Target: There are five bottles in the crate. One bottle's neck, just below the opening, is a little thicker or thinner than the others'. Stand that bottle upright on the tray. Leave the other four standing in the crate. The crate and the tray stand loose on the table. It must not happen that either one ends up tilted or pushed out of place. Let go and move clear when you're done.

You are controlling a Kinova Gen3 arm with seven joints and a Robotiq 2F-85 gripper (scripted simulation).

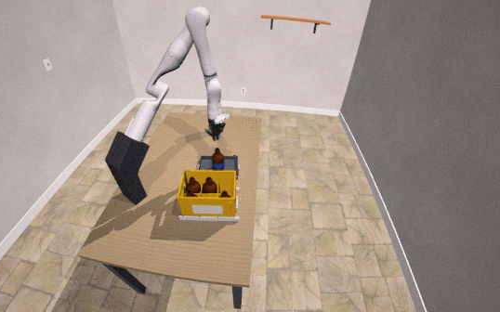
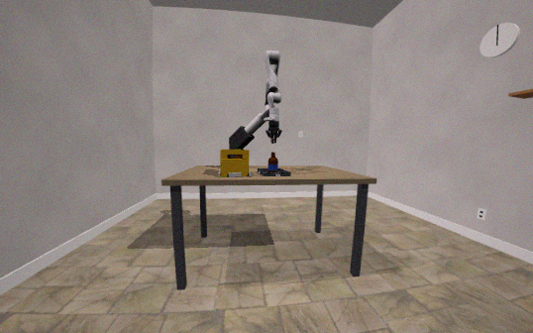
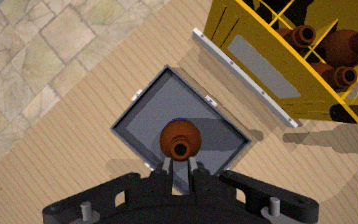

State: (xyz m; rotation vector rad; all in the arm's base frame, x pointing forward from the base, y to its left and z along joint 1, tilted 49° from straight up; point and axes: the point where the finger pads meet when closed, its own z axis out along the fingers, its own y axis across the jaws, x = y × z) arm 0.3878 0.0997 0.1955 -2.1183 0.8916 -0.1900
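A brown bottle with a blue label (image 1: 217,159) stands upright on the grey tray (image 1: 225,165), just behind the yellow crate (image 1: 207,195). Several brown bottles (image 1: 201,186) stand in the crate's compartments. My gripper (image 1: 215,136) hangs well above the bottle on the tray, clear of it, with its fingers nearly together and nothing between them. In the wrist view the fingertips point straight down over the bottle's opening (image 3: 180,142), with the tray under it and the crate (image 3: 298,56) at the upper right. The side view shows an air gap between the gripper (image 2: 273,140) and the bottle (image 2: 272,162).
The crate and tray stand near the table's right edge (image 1: 254,186). The arm's dark base (image 1: 126,164) stands at the table's left side. A white strip (image 3: 242,77) lies along the crate's foot.
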